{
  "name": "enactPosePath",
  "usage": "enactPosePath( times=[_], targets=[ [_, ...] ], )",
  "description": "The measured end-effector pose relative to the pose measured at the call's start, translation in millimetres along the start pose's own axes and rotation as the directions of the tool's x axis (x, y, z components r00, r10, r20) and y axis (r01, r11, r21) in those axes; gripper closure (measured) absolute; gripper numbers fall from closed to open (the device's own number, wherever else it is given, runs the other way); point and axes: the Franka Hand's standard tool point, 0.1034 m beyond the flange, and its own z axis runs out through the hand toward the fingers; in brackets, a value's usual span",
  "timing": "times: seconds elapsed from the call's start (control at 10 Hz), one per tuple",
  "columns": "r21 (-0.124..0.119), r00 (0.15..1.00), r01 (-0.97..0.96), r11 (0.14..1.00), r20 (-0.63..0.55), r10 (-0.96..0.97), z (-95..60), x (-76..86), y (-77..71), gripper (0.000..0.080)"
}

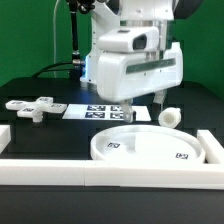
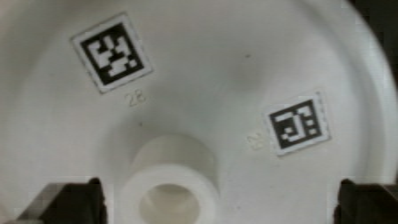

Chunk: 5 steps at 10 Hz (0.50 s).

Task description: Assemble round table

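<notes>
Fingers (image 2: 71, 200) wide apart over the round disc (image 2: 214, 90), nothing held.
Gripper (image 2: 217, 203) hovers with the hub socket (image 2: 169, 190) roughly between its tips. Judged an approach to grasp: descend square and centre before closing. In the exterior view, taken from the disc: marker board (image 1: 95, 110) at 11 o'clock, post (image 1: 170, 117) at 1, foot piece (image 1: 35, 107) at 10, all apart. Front rail (image 1: 100, 170) at 6 and side rail (image 1: 210, 145) at 3 crowd the rim.
</notes>
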Motion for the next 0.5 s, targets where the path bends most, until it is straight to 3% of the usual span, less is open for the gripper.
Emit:
enactPosePath(
  times=[0.1,0.3,0.5],
  targets=[
    [0.002,0.997,-0.078,0.997,0.002,0.078,0.5,-11.1,-16.7,0.015],
    [0.001,0.99,-0.137,0.991,-0.012,0.137,5.8,-11.9,-37.3,0.015],
    [0.002,0.989,-0.146,0.989,-0.009,0.146,5.7,-12.0,-36.5,0.015]
  ],
)
